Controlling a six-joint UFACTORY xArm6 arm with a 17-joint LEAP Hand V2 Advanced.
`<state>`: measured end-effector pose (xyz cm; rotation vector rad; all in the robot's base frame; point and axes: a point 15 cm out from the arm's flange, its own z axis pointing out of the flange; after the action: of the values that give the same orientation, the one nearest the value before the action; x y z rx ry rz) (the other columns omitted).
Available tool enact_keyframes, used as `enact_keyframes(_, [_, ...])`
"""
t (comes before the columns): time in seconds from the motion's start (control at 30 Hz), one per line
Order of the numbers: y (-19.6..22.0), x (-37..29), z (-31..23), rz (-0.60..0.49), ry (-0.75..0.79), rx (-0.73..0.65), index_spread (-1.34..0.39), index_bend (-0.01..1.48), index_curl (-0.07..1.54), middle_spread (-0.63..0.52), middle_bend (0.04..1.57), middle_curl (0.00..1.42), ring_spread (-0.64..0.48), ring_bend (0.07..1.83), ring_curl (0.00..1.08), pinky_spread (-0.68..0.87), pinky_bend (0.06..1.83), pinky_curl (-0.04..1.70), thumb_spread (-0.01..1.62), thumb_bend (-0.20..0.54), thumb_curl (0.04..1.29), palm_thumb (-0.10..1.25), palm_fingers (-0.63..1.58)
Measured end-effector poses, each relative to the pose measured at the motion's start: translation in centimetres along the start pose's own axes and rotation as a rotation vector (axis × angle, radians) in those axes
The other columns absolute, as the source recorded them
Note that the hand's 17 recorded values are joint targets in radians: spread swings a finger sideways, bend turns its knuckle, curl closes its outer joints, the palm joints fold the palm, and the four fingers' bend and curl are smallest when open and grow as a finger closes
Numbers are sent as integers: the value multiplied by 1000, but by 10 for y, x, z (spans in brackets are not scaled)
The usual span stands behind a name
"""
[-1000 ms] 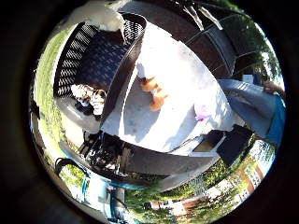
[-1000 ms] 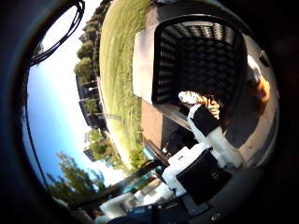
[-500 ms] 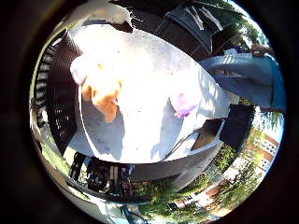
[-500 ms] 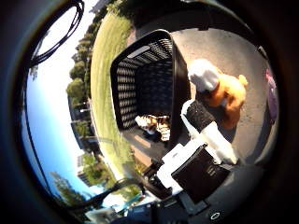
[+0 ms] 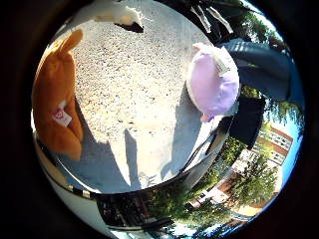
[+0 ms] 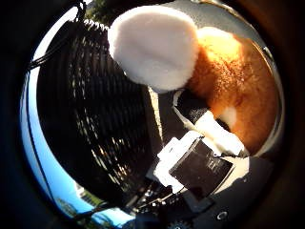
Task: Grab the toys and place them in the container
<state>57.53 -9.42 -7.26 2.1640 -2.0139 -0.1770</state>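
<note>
Robot hand [image 6: 200, 152] low over bench [image 5: 134, 109], palm facing down, close to orange plush toy [image 6: 238, 95]. Toy fills much of thumb-side view; its white round part [image 6: 155, 45] nearest black slatted container [image 6: 95, 119]. White-and-black finger segment lies against toy, not curled round it; grasp state cannot tell. Pink plush toy [image 5: 214, 82] lies on bench near far edge, well apart from orange toy. Container stands just beside orange toy.
</note>
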Motion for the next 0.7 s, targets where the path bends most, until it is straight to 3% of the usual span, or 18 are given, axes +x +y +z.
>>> enact_keyframes(0.03, [1, -1, 2, -5, 9, -8, 32, 197, 293, 88, 241, 347, 350, 625, 332, 534, 619, 346, 1105, -27, 377, 579, 670])
enact_keyframes(0.1, [4, 0, 3, -25, 35, -25, -81, 234, 296, 31, 354, 377, 308, 690, 334, 548, 736, 348, 1105, -18, 384, 606, 1144])
enact_keyframes(0.2, [11, 0, 3, -36, 46, -54, -209, 367, 383, 7, 622, 488, 233, 838, 428, 506, 848, 432, 1096, -7, 408, 659, 1479])
enact_keyframes(0.3, [27, 0, 2, -39, 43, -114, -305, 411, 449, -41, 881, 609, 140, 1086, 531, 461, 998, 522, 1063, 32, 462, 812, 1291])
enact_keyframes(0.4, [39, 0, 0, -42, 39, -161, -401, 431, 504, -80, 1038, 705, 64, 1252, 615, 409, 1156, 613, 1032, 60, 531, 933, 1135])
enact_keyframes(0.5, [53, 3, -10, -32, 27, -207, -480, 462, 557, -110, 1121, 766, 15, 1325, 664, 369, 1245, 680, 1032, 72, 579, 989, 1052])
enact_keyframes(0.7, [88, 15, -82, -8, 16, -282, -638, 547, 736, -141, 1241, 870, -55, 1425, 742, 295, 1376, 802, 1046, 43, 662, 1010, 901])
